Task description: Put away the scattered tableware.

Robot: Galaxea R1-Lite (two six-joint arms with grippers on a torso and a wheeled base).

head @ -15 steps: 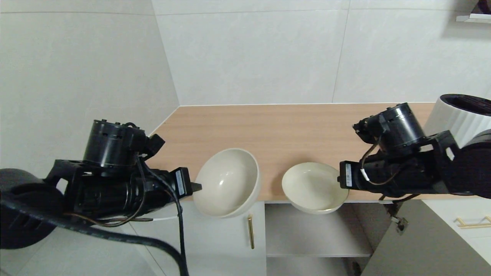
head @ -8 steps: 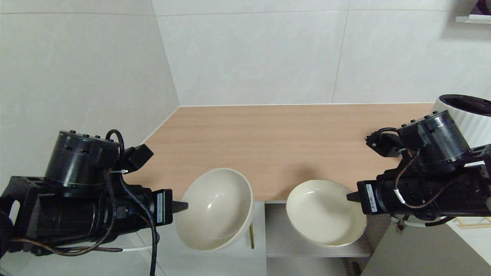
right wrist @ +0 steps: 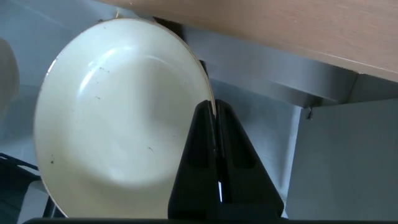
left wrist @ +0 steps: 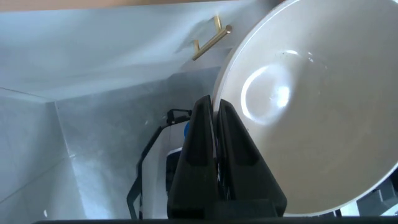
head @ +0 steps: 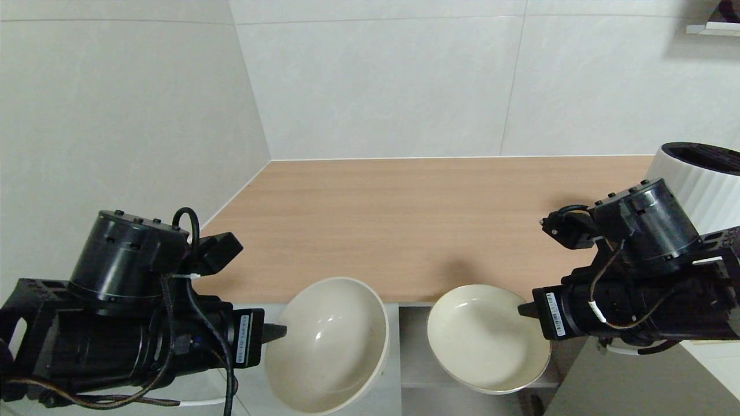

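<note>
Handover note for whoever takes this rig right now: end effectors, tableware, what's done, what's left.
Left end effector: shut on the rim of the deep cream ceramic bowl.
Right end effector: shut on the rim of the shallow cream ceramic dish.
Both pieces hang off the wooden counter, in front of its edge, by the open grey cabinet shelf below.
Done: both picked up.
Left: set both down, probably on that shelf, then release.

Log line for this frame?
left end effector: shut on deep bowl | right end effector: shut on shallow bowl | both bowls off counter
</note>
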